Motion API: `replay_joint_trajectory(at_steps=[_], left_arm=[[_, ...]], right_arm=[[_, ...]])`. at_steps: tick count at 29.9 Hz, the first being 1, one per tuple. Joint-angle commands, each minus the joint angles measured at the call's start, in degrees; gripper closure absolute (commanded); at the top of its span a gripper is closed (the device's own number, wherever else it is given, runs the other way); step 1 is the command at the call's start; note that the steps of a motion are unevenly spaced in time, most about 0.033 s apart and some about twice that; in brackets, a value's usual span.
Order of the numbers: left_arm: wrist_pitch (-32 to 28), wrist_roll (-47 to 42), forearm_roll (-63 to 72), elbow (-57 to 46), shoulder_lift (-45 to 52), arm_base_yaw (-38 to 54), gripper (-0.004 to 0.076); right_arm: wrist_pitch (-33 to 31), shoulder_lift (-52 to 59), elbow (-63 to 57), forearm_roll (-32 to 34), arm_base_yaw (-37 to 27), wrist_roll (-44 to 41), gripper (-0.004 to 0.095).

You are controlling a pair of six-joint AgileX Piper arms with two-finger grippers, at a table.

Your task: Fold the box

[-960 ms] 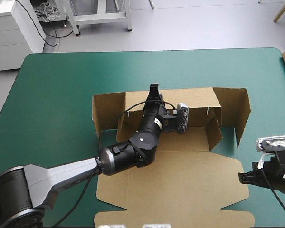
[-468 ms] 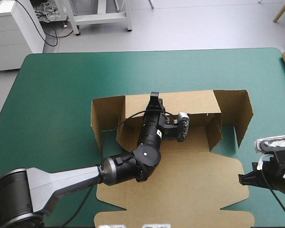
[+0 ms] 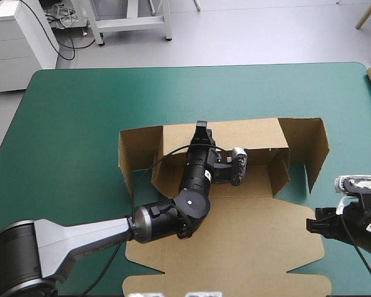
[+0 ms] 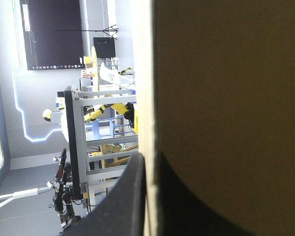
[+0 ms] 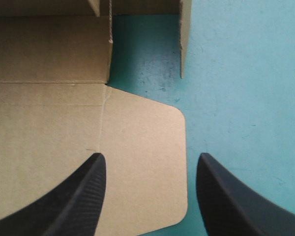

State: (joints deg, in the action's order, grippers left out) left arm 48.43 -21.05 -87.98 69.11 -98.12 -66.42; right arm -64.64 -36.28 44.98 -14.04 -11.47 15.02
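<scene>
Left gripper [image 3: 201, 127] pinches rear wall [image 3: 247, 133] of box [image 3: 235, 247] — a slip could drop it; right gripper [image 5: 151, 160] open over lid flap [image 5: 142, 147].

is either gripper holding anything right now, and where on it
The left gripper is shut on the box, pinching the top edge of its raised far wall. The right gripper is open, holding nothing.

High camera overlooks the box [image 3: 235, 247]; both wrist cameras view it close up.

Left end effector [image 3: 201, 128] seemingly clamped tight — right end effector [image 5: 150, 157] spread wide.
</scene>
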Motion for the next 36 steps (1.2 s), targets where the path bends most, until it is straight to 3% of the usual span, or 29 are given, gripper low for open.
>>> replay_joint_trajectory(at_steps=[1, 4, 15, 29, 36], left_arm=[[-1.6, -0.5, -0.2, 1.0, 2.4, -1.7, 0.0732], [-2.0, -1.1, -0.3, 1.0, 2.7, -2.4, 0.0732], [-2.3, -2.7, -0.9, 1.0, 2.8, -4.3, 0.0732], [-4.5, -3.4, -1.0, 1.0, 2.7, -3.8, 0.0731], [-1.0, -5.5, -0.3, 1.0, 1.7, -2.7, 0.0731]], right_arm=[[3.4, -0.1, 1.4, -3.8, 0.1, 0.0, 0.0307], [3.5, -0.1, 1.4, -4.2, 0.1, 0.0, 0.0259], [8.9, -3.2, 4.0, -4.0, 0.1, 0.0, 0.0263], [7.4, -29.2, 34.7, 0.0, 0.1, 1.2, 0.0263], [4.6, -42.8, 45.5, 0.1, 0.1, 1.7, 0.0262]])
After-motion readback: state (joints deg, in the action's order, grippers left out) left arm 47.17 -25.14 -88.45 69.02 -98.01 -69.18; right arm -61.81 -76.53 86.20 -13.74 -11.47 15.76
